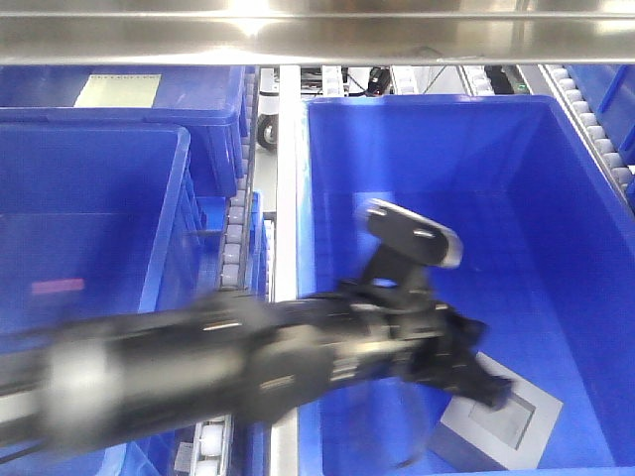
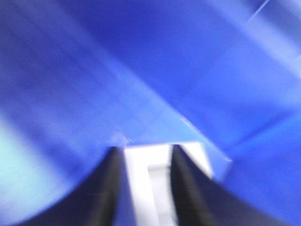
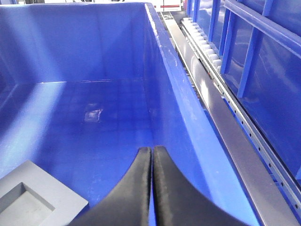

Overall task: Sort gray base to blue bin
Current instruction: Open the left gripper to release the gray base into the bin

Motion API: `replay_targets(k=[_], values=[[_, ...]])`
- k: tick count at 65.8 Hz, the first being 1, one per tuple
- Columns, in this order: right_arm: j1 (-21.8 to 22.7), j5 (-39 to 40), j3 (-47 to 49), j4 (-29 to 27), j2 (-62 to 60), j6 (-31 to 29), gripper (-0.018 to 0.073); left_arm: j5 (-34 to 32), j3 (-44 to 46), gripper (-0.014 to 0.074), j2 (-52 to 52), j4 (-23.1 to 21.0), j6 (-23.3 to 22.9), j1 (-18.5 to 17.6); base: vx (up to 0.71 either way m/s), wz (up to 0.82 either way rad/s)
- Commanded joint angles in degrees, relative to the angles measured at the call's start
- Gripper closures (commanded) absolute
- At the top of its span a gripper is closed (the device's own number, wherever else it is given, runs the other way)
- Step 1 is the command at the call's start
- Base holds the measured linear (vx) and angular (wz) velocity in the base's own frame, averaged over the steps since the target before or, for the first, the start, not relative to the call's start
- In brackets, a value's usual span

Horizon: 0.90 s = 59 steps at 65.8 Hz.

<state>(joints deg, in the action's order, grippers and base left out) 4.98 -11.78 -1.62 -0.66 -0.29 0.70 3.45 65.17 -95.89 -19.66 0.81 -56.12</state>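
The gray base (image 1: pixel 508 421) lies on the floor of the blue bin (image 1: pixel 556 198) on the right, near its front, with its square recess facing up. My left arm reaches in from the lower left, heavily blurred. Its left gripper (image 1: pixel 491 392) is moving fast well above the base. In the left wrist view the left gripper (image 2: pixel 143 155) has its fingers apart, and the pale gray base (image 2: pixel 141 179) shows between and beyond them. The right gripper (image 3: pixel 151 149) is shut and empty outside the blue bin (image 3: pixel 94 42). A corner of the gray base (image 3: pixel 33 197) sits to its lower left.
A second blue bin (image 1: pixel 89 218) stands at the left, and a third with a pale label (image 1: pixel 119 89) sits behind it. Roller rails (image 1: pixel 238 218) run between the bins. A metal bar (image 1: pixel 317 40) crosses the top. Rollers (image 3: pixel 207 52) and a steel rail (image 3: pixel 244 155) flank the bin's right side.
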Motion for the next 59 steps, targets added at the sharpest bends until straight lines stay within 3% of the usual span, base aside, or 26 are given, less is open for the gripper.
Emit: replay_targets(k=[1, 17, 59], values=[[0.22, 3.18, -0.09, 0.25, 1.08, -0.70, 0.0564, -5.67, -4.35, 0.0458, 10.19, 0.07, 1.29, -0.19, 0.00, 0.00], [0.22, 3.18, -0.09, 0.25, 1.08, -0.70, 0.0564, -6.45, -18.78, 0.0606, 30.09, 0.07, 1.85, -0.19, 0.00, 0.00], [0.22, 3.18, -0.09, 0.25, 1.08, -0.70, 0.0564, 0.52, -36.31, 0.0604, 66.73, 0.13, 1.85, -0.14, 0.00, 0.00]])
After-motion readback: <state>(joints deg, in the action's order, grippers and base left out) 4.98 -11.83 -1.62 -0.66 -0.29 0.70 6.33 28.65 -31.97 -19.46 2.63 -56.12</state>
